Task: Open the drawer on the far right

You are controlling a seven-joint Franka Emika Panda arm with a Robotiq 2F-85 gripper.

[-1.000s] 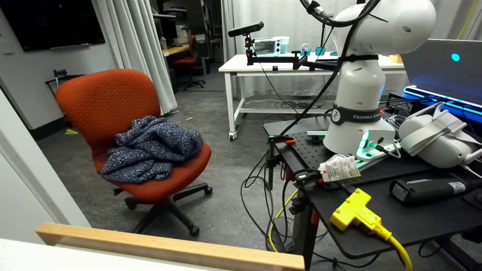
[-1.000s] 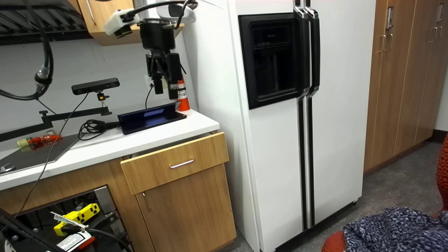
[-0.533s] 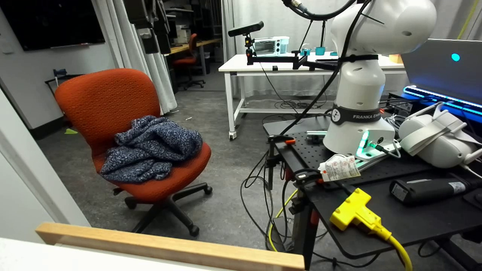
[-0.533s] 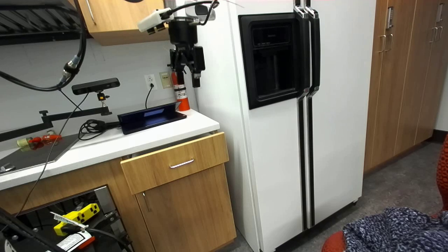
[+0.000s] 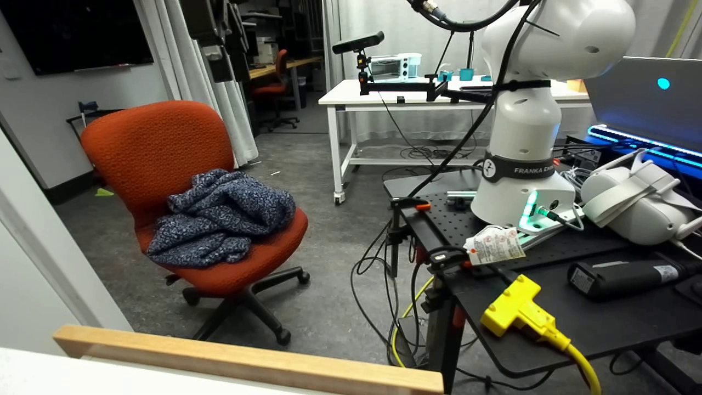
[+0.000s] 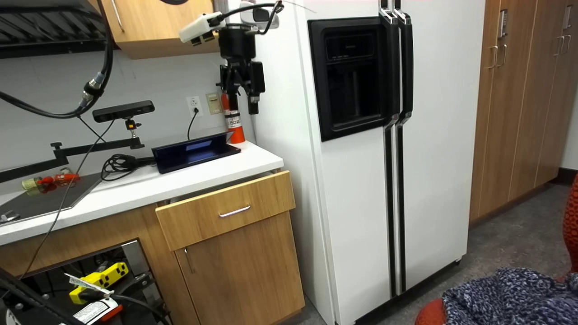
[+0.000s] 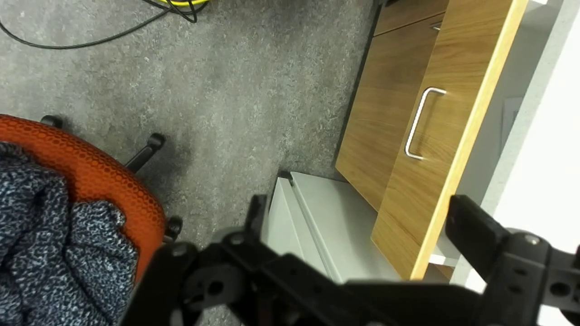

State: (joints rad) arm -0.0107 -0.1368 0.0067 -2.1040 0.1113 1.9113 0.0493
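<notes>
– Where to look for the drawer (image 7: 448,131)?
– Just beside the refrigerator (image 6: 356,203), jutting partway from under the counter (image 6: 253,155); clearly gapped in the wrist view.
– Touching the handle (image 7: 417,120) with the gripper (image 6: 243,104)?
– No. Hanging well above, spread wide at the fingers (image 7: 476,235), holding nothing.
– Why so high?
– Probably to leave the drawer room. Perhaps judged far enough out; for more travel, best to come down to handle or rim (image 5: 247,359).
– And why raise the camera (image 6: 123,111) on a bracket (image 6: 113,145)?
– Presumably to watch the work from height, off the counter.
</notes>
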